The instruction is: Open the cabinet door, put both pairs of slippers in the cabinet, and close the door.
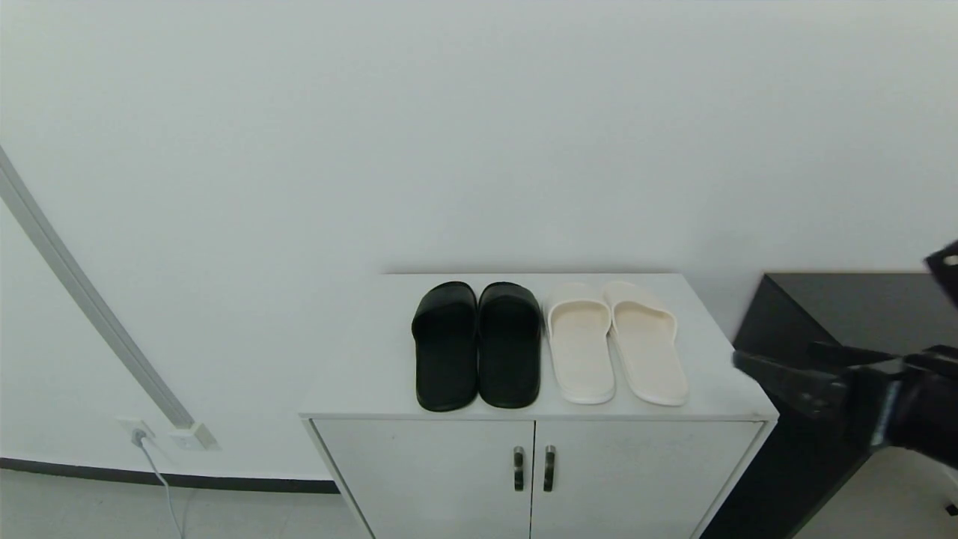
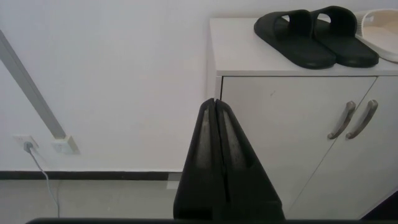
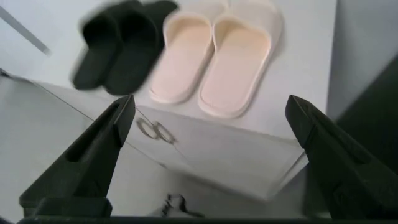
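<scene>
Step one: cabinet (image 1: 419, 479) not opened yet.
Slippers (image 1: 509, 344) parked on top; right pincer (image 3: 210, 102) spread wide, left pincer (image 2: 214, 102) pinched shut; a handle (image 1: 549, 468) has to be grabbed next.

Right arm (image 1: 909, 408) black — jaws matte, wedge-shaped.

wall (image 1: 479, 112): plain white | cable duct (image 1: 82, 288): slanting (grey) | socket (image 1: 137, 432): plugged | skirting (image 1: 224, 483): dark | black table (image 1: 838, 299): right
</scene>
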Robot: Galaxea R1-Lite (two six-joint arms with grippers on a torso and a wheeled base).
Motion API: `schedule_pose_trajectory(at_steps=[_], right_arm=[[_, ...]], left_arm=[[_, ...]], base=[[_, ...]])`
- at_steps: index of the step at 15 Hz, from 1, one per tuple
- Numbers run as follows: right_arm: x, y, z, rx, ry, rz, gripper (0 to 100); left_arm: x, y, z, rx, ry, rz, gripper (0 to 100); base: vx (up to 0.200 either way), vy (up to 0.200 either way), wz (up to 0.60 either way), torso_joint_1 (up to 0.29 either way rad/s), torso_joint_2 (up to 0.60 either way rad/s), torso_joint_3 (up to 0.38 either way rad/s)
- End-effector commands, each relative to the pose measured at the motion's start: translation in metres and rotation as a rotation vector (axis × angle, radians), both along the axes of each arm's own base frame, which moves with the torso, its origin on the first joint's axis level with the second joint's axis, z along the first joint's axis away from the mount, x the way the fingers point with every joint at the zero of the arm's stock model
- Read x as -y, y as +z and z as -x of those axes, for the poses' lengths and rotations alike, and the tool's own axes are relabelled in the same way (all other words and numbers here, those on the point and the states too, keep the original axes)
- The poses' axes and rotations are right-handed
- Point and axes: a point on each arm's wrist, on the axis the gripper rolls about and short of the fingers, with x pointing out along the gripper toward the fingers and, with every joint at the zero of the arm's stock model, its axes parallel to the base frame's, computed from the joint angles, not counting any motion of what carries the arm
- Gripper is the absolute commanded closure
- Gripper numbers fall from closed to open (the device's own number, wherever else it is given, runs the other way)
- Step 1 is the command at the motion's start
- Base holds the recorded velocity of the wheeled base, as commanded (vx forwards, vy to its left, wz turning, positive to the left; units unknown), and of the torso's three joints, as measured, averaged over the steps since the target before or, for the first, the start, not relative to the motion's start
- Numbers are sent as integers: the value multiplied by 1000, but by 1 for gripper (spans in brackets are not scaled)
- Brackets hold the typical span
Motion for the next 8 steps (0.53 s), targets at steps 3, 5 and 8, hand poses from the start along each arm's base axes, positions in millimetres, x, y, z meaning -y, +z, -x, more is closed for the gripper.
schedule_pose_trajectory(at_steps=[3, 5, 8], right_arm=[[-58, -21, -41, -74, 14, 29, 0], [-80, -39, -58, -71, -20, 52, 0], [-105, -59, -87, -2, -142, 62, 0]], left_arm=[[0, 0, 0, -1, 1, 0, 100], [0, 0, 0, -1, 1, 0, 100], [0, 0, 0, -1, -5, 0, 100]], base=[[0, 0, 0, 0, 0, 0], [0, 0, 0, 0, 0, 0], [0, 0, 0, 0, 0, 0]])
